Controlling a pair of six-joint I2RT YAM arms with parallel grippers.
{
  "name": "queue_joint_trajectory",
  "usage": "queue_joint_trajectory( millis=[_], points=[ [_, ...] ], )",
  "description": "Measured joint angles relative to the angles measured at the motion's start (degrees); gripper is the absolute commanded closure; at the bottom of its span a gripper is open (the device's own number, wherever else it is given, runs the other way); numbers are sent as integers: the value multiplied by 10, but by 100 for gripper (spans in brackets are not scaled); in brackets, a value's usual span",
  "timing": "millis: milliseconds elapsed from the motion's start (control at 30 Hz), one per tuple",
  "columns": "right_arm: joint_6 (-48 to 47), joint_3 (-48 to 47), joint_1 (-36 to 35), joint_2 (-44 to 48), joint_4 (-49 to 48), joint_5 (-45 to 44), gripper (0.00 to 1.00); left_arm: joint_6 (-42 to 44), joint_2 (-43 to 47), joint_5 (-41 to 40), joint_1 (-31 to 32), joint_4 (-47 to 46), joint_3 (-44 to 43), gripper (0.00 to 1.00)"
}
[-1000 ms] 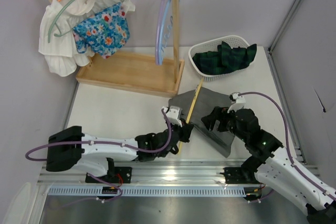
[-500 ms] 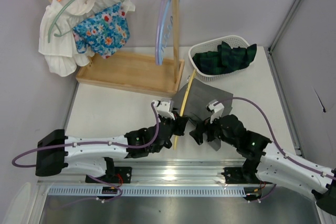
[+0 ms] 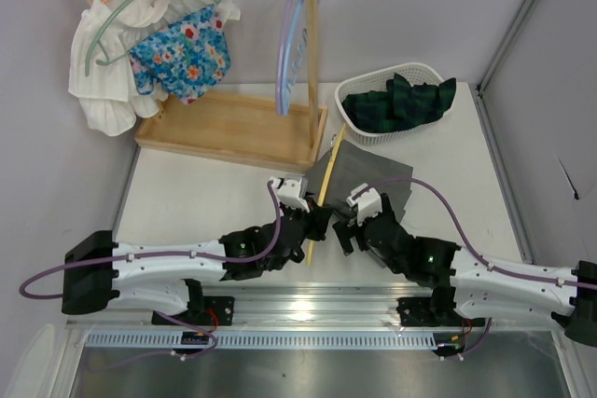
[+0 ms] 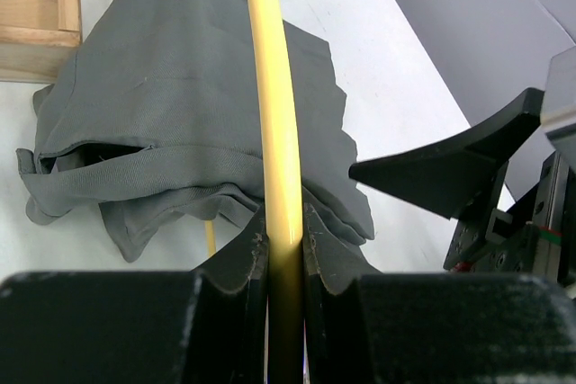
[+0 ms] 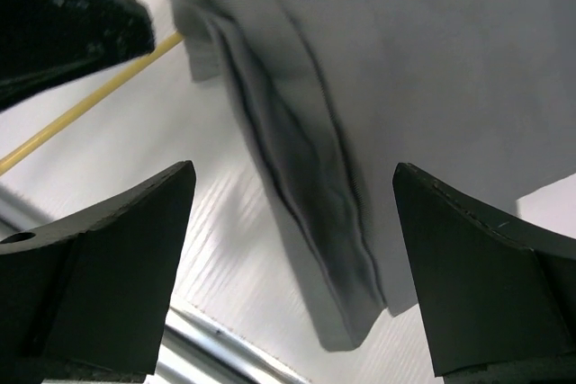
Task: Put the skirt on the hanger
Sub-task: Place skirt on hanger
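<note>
A grey skirt [image 3: 364, 177] lies on the table, draped over a yellow hanger [image 3: 325, 191]. My left gripper [image 3: 315, 223] is shut on the yellow hanger's bar [image 4: 274, 132], which runs up over the skirt [image 4: 171, 123] in the left wrist view. My right gripper [image 3: 349, 230] is open and empty, just right of the left one, over the skirt's near edge. In the right wrist view the skirt's folded hem [image 5: 306, 186] lies between the wide-apart fingers [image 5: 99, 276], and a thin length of hanger [image 5: 81, 110] shows at the left.
A wooden clothes rack [image 3: 233, 123] stands at the back left with a white garment [image 3: 107, 90], a blue floral garment [image 3: 182, 53] and a pale hanger [image 3: 289, 44]. A white basket [image 3: 368, 118] with dark green plaid cloth [image 3: 396, 100] sits at the back right.
The right arm moved in toward the middle. The left gripper carried the hanger farther from the near edge, the skirt stayed much where it was, and the right gripper shifted left to the skirt's near edge.
</note>
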State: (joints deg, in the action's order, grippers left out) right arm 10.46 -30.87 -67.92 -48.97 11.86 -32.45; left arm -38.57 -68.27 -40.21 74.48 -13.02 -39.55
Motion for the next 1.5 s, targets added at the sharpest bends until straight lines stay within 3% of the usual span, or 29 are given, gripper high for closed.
queue_joint_trajectory(
  millis=[233,500,533,633,767,800,933,1267,1500],
  points=[
    [-36,12,-1,-43,-58,-37,2,-5,8,4,0,2,0,100],
    [-46,32,57,-83,-130,15,10,-6,13,9,-3,6,2,100],
    [-47,35,62,-85,-137,19,23,-7,15,10,-3,6,2,100],
    [-50,38,73,-91,-154,30,46,-11,21,13,-3,6,2,100],
    [-52,48,77,-96,-185,49,64,-21,26,16,-3,5,2,100],
    [-53,53,77,-96,-194,53,77,-23,26,16,-3,5,2,100],
    [-58,63,76,-93,-210,60,99,-36,27,19,-3,6,2,100],
    [-97,76,76,41,-230,69,100,-65,23,34,-6,2,2,100],
    [-136,51,64,37,-219,91,100,-65,-2,62,-6,-9,2,100]
  ],
)
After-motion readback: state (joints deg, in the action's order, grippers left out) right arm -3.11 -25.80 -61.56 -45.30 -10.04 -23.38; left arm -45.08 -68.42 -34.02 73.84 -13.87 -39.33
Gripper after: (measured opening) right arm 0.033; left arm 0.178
